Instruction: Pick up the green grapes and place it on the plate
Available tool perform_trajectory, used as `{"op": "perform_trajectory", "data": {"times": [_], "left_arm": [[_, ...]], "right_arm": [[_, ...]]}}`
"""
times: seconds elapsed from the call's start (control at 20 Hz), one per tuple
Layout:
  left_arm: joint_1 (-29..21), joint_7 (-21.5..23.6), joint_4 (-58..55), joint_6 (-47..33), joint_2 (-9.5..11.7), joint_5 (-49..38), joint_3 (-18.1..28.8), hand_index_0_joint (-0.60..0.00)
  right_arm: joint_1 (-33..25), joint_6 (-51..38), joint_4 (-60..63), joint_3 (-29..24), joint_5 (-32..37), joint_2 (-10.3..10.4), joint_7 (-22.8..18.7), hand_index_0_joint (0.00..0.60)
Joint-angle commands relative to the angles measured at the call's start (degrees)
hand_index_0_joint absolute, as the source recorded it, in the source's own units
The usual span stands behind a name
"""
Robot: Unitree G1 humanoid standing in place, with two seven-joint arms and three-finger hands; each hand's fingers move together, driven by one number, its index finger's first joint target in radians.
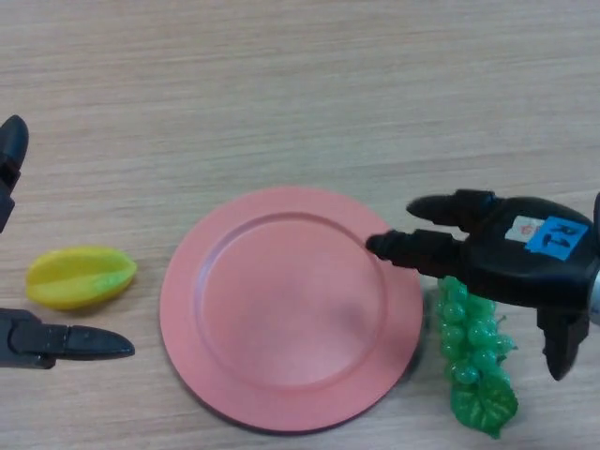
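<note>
At the view's left edge the left hand (pixel 37 339) shows only as dark fingers, spread wide apart and holding nothing; a yellow starfruit (pixel 80 277) lies in the gap between them, touching neither. To that hand's right sits the pink plate (pixel 291 305), bare, on the wooden table (pixel 281 84). Over the plate's right rim reach the straight, relaxed fingers of the right hand (pixel 511 253), which grips nothing. The green grapes (pixel 473 352) lie on the table directly under and just below this hand, beside the plate's right edge.
</note>
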Motion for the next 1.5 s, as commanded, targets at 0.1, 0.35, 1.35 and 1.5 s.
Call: {"op": "perform_trajectory", "data": {"times": [0.1, 0.35, 1.35, 1.5], "left_arm": [[-1.0, 1.2, -2.2, -9.3, 2.0, -0.5, 2.1, 0.0], [-0.9, 1.1, -1.4, -9.8, 2.2, -0.5, 2.5, 0.0], [0.0, 0.5, -1.1, -10.9, 1.5, 0.7, 2.0, 0.0], [0.3, 0.1, -1.2, -11.0, 1.3, 0.1, 2.3, 0.0]], "right_arm": [[-3.7, -5.1, 2.3, -6.0, 0.2, -4.0, -3.9, 0.0], [-1.8, -4.4, 5.2, -6.1, 1.0, -3.7, -1.7, 0.199], [-1.9, 23.8, -18.4, -5.6, 17.2, 0.6, 12.8, 0.6], [-8.5, 25.7, -20.7, -1.0, 15.3, 3.8, 8.0, 0.6]]}}
